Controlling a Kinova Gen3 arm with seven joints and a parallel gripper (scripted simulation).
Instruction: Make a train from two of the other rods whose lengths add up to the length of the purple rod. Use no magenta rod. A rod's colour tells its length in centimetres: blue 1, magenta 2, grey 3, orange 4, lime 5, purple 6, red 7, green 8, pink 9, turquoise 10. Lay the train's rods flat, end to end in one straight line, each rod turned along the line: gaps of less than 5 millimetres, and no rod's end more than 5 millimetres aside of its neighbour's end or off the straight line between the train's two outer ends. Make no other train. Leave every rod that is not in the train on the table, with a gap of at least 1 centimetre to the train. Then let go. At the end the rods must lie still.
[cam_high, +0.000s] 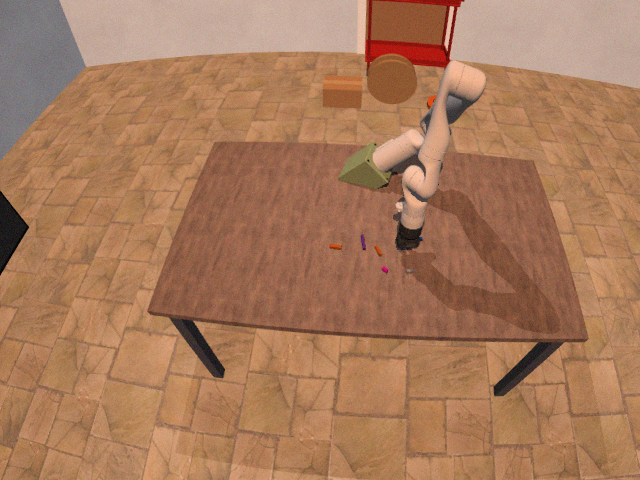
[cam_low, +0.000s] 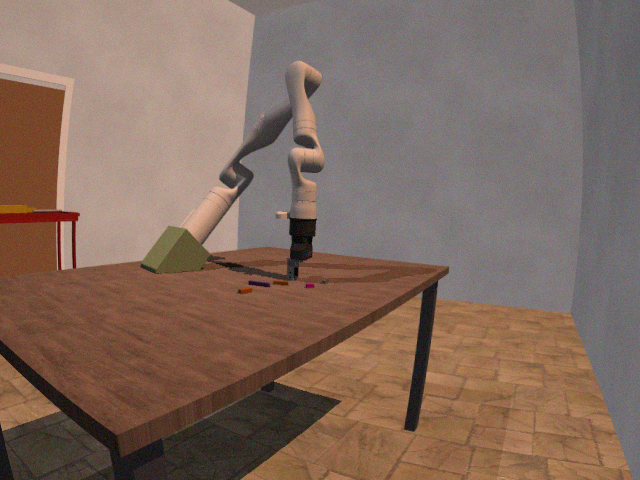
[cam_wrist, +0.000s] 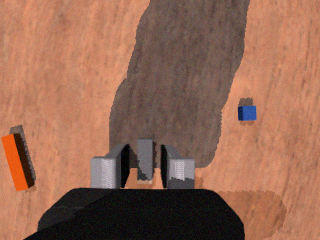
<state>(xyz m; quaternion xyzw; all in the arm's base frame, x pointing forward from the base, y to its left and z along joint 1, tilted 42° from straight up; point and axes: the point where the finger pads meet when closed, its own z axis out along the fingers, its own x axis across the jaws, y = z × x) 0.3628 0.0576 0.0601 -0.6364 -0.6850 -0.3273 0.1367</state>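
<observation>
My gripper (cam_low: 292, 279) (cam_wrist: 145, 159) is open, low over the table. A grey rod (cam_wrist: 145, 155) lies between its parted fingers, with a gap on each side, and points away from the gripper body. A second grey rod (cam_high: 409, 271) (cam_low: 324, 281) lies nearer the table's front edge. The purple rod (cam_high: 363, 241) (cam_low: 258, 283) lies left of the gripper in the top view. An orange rod (cam_high: 378, 251) (cam_low: 280, 282) (cam_wrist: 17, 162) lies between them. Another orange rod (cam_high: 335, 246) (cam_low: 245, 290) is farther left. The grey rod at the fingers is hidden in the top view.
A magenta rod (cam_high: 384, 269) (cam_low: 309, 285) lies left of the second grey rod. A small blue rod (cam_high: 420, 239) (cam_wrist: 247, 113) lies right of the gripper. The arm's green base (cam_high: 361, 167) (cam_low: 178, 250) stands at the back of the table (cam_high: 248, 289).
</observation>
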